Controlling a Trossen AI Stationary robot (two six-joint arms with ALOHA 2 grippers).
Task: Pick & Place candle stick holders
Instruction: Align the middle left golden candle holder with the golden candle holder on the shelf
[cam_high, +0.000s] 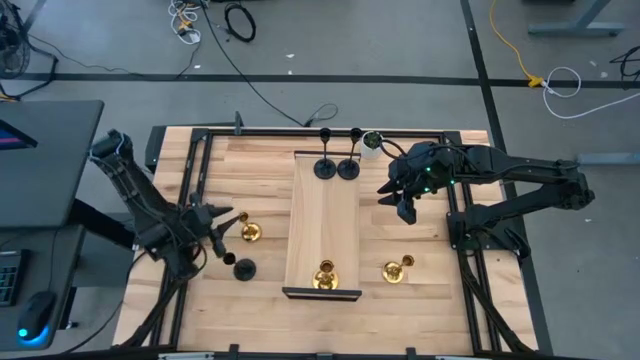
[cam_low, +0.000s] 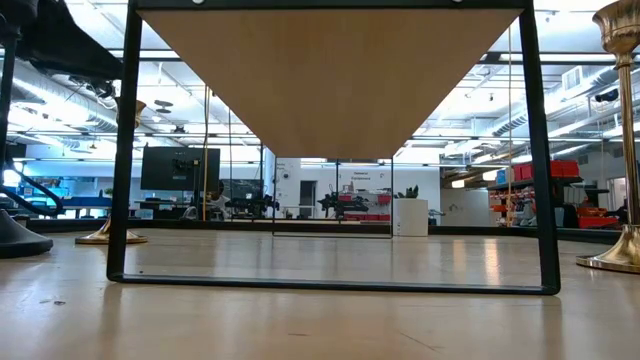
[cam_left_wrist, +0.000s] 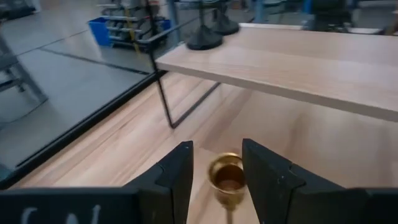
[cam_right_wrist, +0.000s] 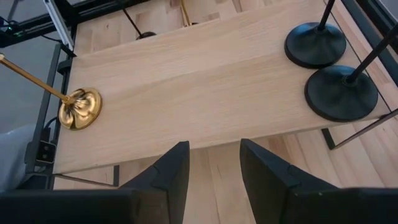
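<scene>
Candle stick holders: two black (cam_high: 336, 166), one brass (cam_high: 326, 278) on shelf (cam_high: 323, 215). Left gripper (cam_left_wrist: 216, 177) open, short of brass cup (cam_left_wrist: 227, 178); right gripper (cam_right_wrist: 213, 167) open, empty.

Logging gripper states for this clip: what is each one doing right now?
Left gripper: open, jaws short of a brass holder's cup, not clamped.
Right gripper: open, empty.

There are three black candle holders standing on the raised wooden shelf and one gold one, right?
Not quite: only two black candle holders stand on the raised wooden shelf, as the high view shows. The third black holder is down on the table. One gold holder on the shelf is right.
</scene>
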